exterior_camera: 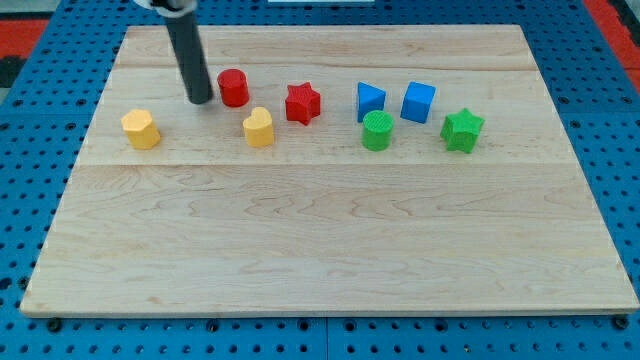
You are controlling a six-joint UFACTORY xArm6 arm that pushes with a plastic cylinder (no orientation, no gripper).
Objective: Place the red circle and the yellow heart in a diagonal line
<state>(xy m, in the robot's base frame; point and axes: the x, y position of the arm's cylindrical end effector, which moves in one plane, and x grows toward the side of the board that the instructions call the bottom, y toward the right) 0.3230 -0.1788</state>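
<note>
The red circle (pixel 234 88) stands near the board's top left. The yellow heart (pixel 259 127) lies just below and to its right, a small gap between them. My tip (pixel 200 101) rests on the board just left of the red circle, close to it but apart. The dark rod rises from the tip toward the view's top.
A yellow hexagon-like block (pixel 141 129) lies at the left. A red star (pixel 303 103) sits right of the red circle. Two blue blocks (pixel 371 100) (pixel 419 101), a green cylinder (pixel 377 131) and a green star (pixel 462 129) lie at the right. The wooden board (pixel 320 240) sits on a blue pegboard.
</note>
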